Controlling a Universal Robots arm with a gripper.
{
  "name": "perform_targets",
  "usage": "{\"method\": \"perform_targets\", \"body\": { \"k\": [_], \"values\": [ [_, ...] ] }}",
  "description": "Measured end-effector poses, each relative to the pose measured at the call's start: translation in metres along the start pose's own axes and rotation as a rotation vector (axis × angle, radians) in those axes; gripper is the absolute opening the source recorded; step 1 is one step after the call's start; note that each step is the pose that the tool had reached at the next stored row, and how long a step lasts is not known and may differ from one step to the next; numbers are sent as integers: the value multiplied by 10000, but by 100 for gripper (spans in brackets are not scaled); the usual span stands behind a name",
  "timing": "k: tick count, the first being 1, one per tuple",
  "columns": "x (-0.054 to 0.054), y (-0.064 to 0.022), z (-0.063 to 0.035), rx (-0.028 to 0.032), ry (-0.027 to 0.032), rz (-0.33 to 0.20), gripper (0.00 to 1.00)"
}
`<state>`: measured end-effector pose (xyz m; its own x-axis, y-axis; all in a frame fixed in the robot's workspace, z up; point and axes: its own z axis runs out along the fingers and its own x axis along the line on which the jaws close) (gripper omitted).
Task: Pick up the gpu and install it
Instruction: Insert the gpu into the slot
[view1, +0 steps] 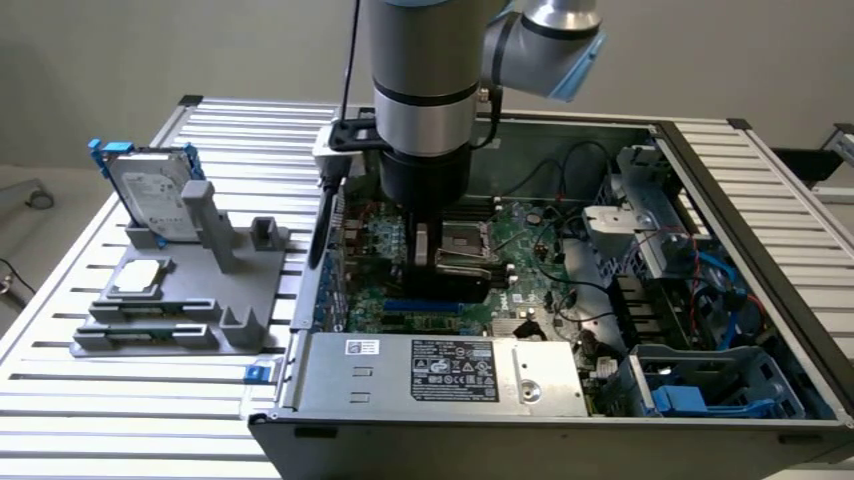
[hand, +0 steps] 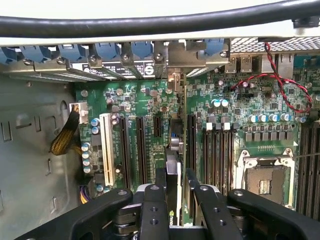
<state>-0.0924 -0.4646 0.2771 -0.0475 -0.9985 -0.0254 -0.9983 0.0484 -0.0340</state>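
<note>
Seen edge-on in the wrist view, the gpu is a thin dark card with a green board edge, standing upright between my fingers. It runs along the motherboard's expansion slots, and its silver bracket end reaches the case's rear slot openings. My gripper is shut on the card. In the exterior view the gripper is lowered inside the open computer case over the green motherboard, and it hides most of the card.
A grey fixture on the exterior view's left holds a silver hard drive in a blue frame and a small square processor chip. Inside the case are the power supply, an open CPU socket, red and black wires and a white slot.
</note>
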Motion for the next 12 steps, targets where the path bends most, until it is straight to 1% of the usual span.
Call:
{"method": "perform_targets", "body": {
  "k": [9,12],
  "values": [
    [16,0,40,-109,-9,-40,26],
    [19,0,54,-153,-7,-83,26]
  ]
}}
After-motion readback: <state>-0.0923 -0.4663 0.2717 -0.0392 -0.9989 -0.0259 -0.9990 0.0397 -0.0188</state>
